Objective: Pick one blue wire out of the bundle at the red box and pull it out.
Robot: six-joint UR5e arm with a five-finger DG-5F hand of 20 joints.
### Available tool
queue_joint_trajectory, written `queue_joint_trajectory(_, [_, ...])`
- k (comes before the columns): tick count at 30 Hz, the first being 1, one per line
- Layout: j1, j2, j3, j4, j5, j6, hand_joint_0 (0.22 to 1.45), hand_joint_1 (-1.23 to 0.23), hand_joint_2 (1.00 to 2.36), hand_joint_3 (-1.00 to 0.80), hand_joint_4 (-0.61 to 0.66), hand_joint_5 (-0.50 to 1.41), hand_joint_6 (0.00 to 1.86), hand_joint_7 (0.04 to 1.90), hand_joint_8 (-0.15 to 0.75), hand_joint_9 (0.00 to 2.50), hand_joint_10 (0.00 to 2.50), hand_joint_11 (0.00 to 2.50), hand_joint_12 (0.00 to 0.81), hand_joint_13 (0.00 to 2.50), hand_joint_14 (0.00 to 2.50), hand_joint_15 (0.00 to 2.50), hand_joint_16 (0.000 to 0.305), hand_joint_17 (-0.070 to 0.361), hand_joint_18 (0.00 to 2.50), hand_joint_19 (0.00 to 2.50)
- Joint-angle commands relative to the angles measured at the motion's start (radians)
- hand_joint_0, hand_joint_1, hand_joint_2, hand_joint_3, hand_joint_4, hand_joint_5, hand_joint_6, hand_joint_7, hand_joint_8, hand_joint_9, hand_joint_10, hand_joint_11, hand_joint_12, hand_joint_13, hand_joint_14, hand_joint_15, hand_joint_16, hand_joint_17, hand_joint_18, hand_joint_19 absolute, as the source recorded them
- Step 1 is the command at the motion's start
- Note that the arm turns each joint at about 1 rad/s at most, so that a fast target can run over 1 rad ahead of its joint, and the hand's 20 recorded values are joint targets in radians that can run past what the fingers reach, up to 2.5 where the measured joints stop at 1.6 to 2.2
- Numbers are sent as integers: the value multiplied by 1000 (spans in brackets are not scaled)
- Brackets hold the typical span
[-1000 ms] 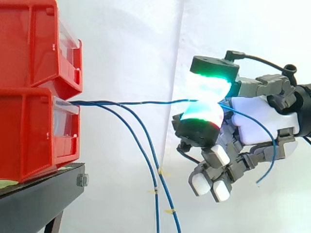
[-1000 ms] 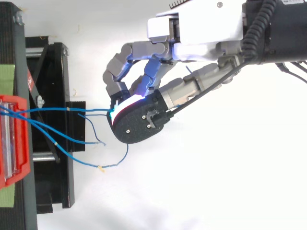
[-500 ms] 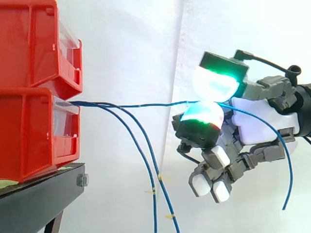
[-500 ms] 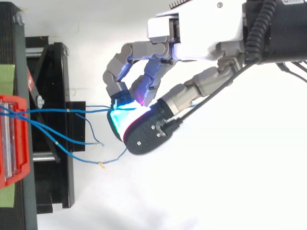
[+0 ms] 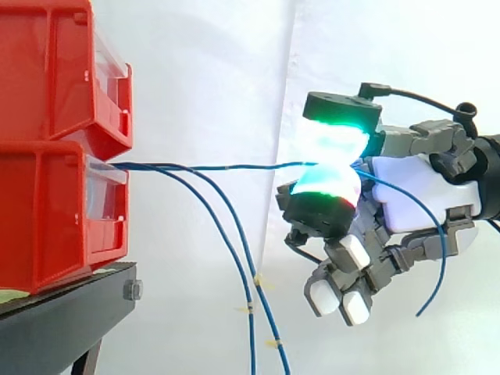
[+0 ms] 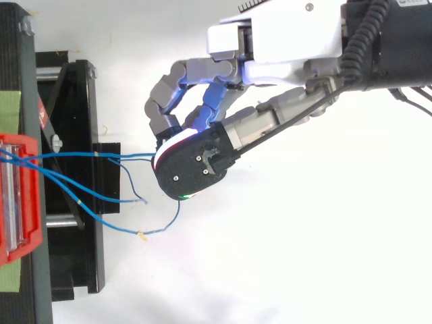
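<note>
- My hand (image 5: 418, 195) reaches in from the right, side on to the bins, and stands well apart from them.
- My fingers (image 5: 322, 205) are closed in a pinch: two thick pads, one above the other, press together on a single blue wire (image 5: 234, 166). Both pads glow green and pale cyan where they meet, with a thin red edge on the lower one.
- The rest of my fingers are curled in below the pinch and hold nothing.
- The blue wire comes out of the front of the lower red bin (image 5: 55, 211) and runs nearly straight and level across to the pinch.
- Past the pinch, its free end arcs over my palm and hangs down on the far right, touching nothing.
- From above, the same wire (image 6: 128, 154) leaves the red bin (image 6: 20, 196) at the left edge and disappears under the black back of my upper fingertip.
- Two other loose wires (image 5: 251, 336), also blue, come from the same bin opening and droop away below the pinched one, down past the bottom of the side view. Small pale tags (image 5: 273, 341) sit along them.
- An upper red bin (image 5: 47, 70) is stacked on the lower one, and both rest on a black stand (image 5: 70, 320).
- A white curtain (image 5: 203, 78) hangs behind everything.
</note>
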Motion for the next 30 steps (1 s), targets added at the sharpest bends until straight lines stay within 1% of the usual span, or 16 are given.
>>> queue_joint_trajectory(1, [0, 0, 1, 0, 2, 0, 577, -735, 1019, -202, 161, -108, 885, 1248, 341, 979, 19, 651, 421, 743, 19, 519, 54, 122, 625, 578])
queue_joint_trajectory(6, [0, 0, 0, 0, 2, 0, 589, -797, 1017, -249, 161, -116, 891, 1228, 321, 920, 19, 632, 418, 720, 19, 510, 54, 122, 626, 558])
queue_joint_trajectory(10, [-1, 0, 0, 1, 2, 0, 612, -840, 1012, -349, 144, -124, 894, 1211, 313, 889, 17, 629, 413, 704, 19, 496, 53, 120, 617, 543])
queue_joint_trajectory(13, [-1, 0, 1, 8, 0, 0, 617, -833, 1005, -429, 154, -125, 894, 1190, 311, 887, 17, 624, 412, 700, 20, 495, 53, 120, 614, 559])
queue_joint_trajectory(16, [-1, 0, 9, 11, 2, -11, 608, -815, 1006, -423, 154, -126, 892, 1208, 312, 894, 20, 633, 413, 701, 19, 499, 54, 121, 611, 569])
queue_joint_trajectory(19, [-4, 0, 26, 9, 3, -46, 611, -810, 1009, -402, 145, -126, 892, 1224, 316, 896, 19, 630, 412, 701, 19, 504, 54, 121, 611, 559])
queue_joint_trajectory(20, [-8, 0, 34, 9, 3, -86, 615, -809, 1009, -398, 138, -126, 894, 1214, 319, 896, 19, 625, 414, 701, 19, 500, 54, 121, 612, 560])
queue_joint_trajectory(23, [-11, 0, 52, 4, 5, -164, 620, -815, 1009, -394, 132, -126, 895, 1212, 319, 893, 17, 627, 415, 700, 20, 492, 54, 121, 611, 558])
queue_joint_trajectory(25, [-11, 0, 63, 0, 5, -209, 624, -823, 1009, -394, 130, -126, 895, 1209, 317, 889, 19, 631, 414, 699, 19, 494, 54, 120, 611, 552])
queue_joint_trajectory(26, [-11, 0, 63, 0, 5, -209, 626, -828, 1009, -395, 126, -126, 895, 1210, 316, 885, 19, 627, 414, 697, 20, 491, 53, 120, 611, 554])
queue_joint_trajectory(29, [-11, 0, 72, 3, 14, -295, 631, -835, 1008, -399, 122, -128, 896, 1203, 314, 878, 17, 619, 414, 693, 19, 494, 53, 120, 611, 552])
queue_joint_trajectory(30, [-11, 0, 72, 3, 19, -311, 632, -835, 1008, -402, 115, -128, 896, 1204, 317, 876, 19, 620, 414, 693, 20, 494, 53, 120, 613, 552])
